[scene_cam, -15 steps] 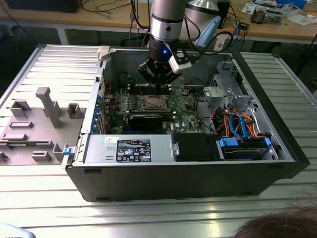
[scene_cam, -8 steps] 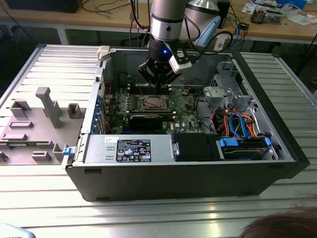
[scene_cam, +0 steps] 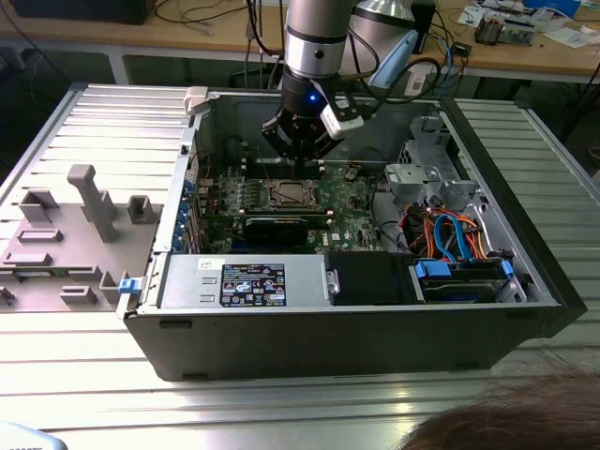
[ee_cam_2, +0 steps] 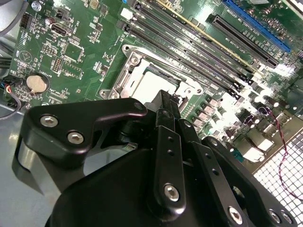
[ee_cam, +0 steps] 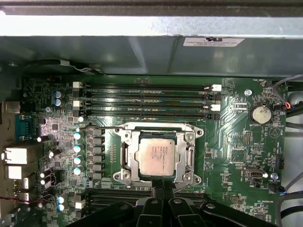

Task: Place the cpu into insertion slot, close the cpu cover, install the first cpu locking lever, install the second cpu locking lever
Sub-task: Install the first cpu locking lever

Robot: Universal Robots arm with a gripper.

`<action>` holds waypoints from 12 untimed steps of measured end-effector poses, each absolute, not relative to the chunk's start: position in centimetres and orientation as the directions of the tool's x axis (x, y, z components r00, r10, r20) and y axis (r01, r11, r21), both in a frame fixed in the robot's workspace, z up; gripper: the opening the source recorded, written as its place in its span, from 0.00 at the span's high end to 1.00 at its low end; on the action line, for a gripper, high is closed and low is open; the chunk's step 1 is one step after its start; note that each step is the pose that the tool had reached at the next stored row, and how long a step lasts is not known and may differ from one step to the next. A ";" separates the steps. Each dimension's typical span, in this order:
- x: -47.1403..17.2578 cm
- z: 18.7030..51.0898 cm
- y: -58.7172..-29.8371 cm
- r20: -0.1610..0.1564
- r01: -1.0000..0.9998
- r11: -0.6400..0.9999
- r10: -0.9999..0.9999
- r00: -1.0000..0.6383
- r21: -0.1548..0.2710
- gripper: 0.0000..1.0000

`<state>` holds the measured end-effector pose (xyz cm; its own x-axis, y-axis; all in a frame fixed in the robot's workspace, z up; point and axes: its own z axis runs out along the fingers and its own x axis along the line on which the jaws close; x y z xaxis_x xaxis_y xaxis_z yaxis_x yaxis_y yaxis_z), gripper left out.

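When looking into the open case lying on the table, can see a green board on its floor, a grey box and cables alongside. Seated in the slot on that board: the cpu, cover flat around it. Just beside the slot's rim in both wrist views: the gripper, fingers pressed together, holding nothing

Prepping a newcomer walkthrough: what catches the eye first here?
The black gripper hangs inside the open computer case, above the green board. In the first wrist view its tips sit at the edge of the cpu cover, which frames the silvery cpu.
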<state>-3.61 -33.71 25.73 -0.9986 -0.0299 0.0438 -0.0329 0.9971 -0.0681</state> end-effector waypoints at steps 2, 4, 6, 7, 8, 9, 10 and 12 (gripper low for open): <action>-3.6 25.7 -33.7 0.044 -0.035 0.997 -0.032 -0.999 -0.068 0.89; -3.6 25.7 -33.7 0.044 -0.038 0.997 -0.035 -0.998 -0.068 0.89; -3.6 25.7 -33.7 0.044 -0.042 0.997 -0.039 -0.998 -0.068 0.89; -3.6 25.7 -33.7 0.044 -0.043 0.997 -0.040 -0.998 -0.068 0.89; -3.6 25.7 -33.7 0.044 -0.044 0.997 -0.041 -0.998 -0.068 0.89; -3.6 25.7 -33.7 0.044 -0.045 0.997 -0.043 -0.998 -0.068 0.89; -3.6 25.7 -33.7 0.044 -0.047 0.997 -0.044 -0.998 -0.068 0.89; -3.6 25.7 -33.7 0.044 -0.049 0.996 -0.046 -0.998 -0.068 0.89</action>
